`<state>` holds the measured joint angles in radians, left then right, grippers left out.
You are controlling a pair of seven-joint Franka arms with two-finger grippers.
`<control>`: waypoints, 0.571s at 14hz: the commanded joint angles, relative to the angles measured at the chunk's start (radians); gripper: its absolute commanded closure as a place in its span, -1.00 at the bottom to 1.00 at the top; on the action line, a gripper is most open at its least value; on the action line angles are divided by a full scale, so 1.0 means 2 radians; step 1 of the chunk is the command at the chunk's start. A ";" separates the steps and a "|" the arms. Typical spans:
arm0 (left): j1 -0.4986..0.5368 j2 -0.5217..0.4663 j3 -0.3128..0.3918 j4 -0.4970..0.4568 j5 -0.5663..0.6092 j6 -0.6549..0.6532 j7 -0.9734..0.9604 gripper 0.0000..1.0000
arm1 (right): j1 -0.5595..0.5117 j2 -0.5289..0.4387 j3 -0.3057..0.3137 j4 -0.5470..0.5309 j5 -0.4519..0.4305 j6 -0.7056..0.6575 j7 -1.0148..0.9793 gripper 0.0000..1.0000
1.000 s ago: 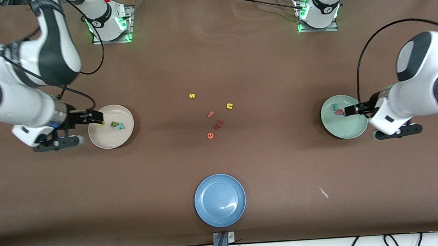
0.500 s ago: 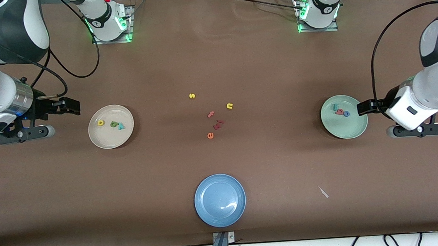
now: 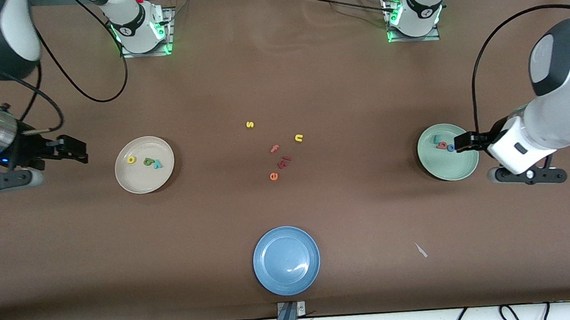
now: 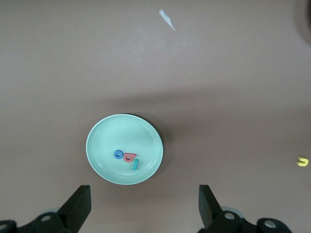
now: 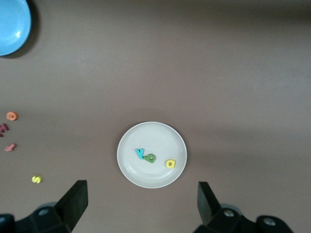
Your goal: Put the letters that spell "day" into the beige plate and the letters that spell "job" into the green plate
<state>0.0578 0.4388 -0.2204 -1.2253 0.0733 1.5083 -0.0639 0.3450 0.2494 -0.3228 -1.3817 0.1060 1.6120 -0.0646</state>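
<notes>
Brown table [image 3: 278,79] bears blue plate [image 3: 286,260], scattered spare letters [image 3: 278,150].

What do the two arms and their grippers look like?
Both arms are glossy white with black joint sections and a looping black cable. The left gripper and right gripper are black, with two flat fingers. Green lights and a red button mark each base.

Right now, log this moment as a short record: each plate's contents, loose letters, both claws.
beige plate: yellow a, green d, teal y
green plate: teal j, pink-red b, blue o
blue plate: nothing in it
loose letters: mid-table
left claw: open, over green plate's rim
right claw: open, beside beige plate
</notes>
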 commanded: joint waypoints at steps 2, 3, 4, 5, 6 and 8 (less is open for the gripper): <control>-0.015 -0.047 0.026 -0.048 -0.020 0.033 0.027 -0.93 | -0.080 -0.077 0.082 -0.080 -0.040 0.000 -0.001 -1.00; -0.014 -0.063 0.027 -0.077 -0.020 0.058 0.027 -0.93 | -0.102 -0.095 0.108 -0.107 -0.054 0.013 -0.001 -1.00; -0.011 -0.071 0.027 -0.093 -0.016 0.076 0.031 -0.93 | -0.118 -0.116 0.132 -0.135 -0.068 0.031 -0.001 -1.00; -0.006 -0.071 0.027 -0.094 -0.014 0.077 0.038 -0.93 | -0.130 -0.137 0.141 -0.163 -0.074 0.047 0.001 -1.00; 0.001 -0.068 0.026 -0.093 -0.014 0.076 0.062 -0.93 | -0.135 -0.148 0.144 -0.182 -0.074 0.059 0.002 -1.00; 0.002 -0.068 0.026 -0.091 -0.014 0.074 0.083 -0.95 | -0.149 -0.146 0.157 -0.177 -0.074 0.061 -0.002 -1.00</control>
<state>0.0544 0.3424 -0.1765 -1.3668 0.0599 1.6401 0.0432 0.0931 0.0049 -0.0535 -1.6789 -0.0237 1.6998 -0.0641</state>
